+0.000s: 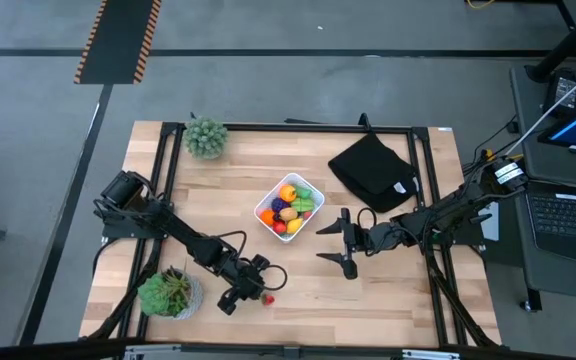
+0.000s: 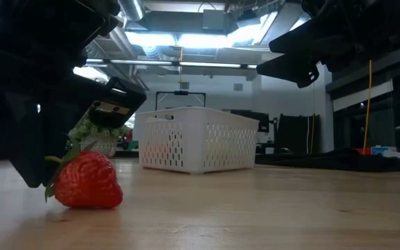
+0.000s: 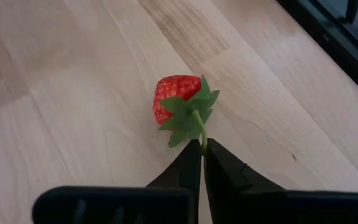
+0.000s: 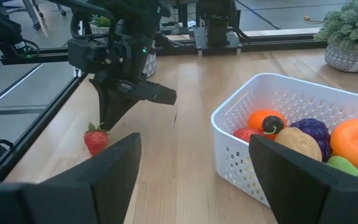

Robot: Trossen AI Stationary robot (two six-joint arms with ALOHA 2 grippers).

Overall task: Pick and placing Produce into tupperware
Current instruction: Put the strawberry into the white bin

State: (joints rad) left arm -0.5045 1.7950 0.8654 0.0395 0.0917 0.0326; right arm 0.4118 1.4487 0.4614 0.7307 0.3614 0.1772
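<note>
Strawberry [image 3: 178, 99] lies near me; left pincer [image 3: 202, 163] is clenched on its green stem; next I lift it to the tupperware [image 1: 268, 203], right pincer [image 1: 346, 244] waits released

We are seeing a red strawberry [image 3: 174, 99] lying on its side on the table's near edge, its green stem pointing sideways, well apart from the white mesh-walled tupperware [image 1: 264, 203] that is sitting mid-table, holding mixed orange, yellow, purple and green produce [image 1: 290, 208].
</note>
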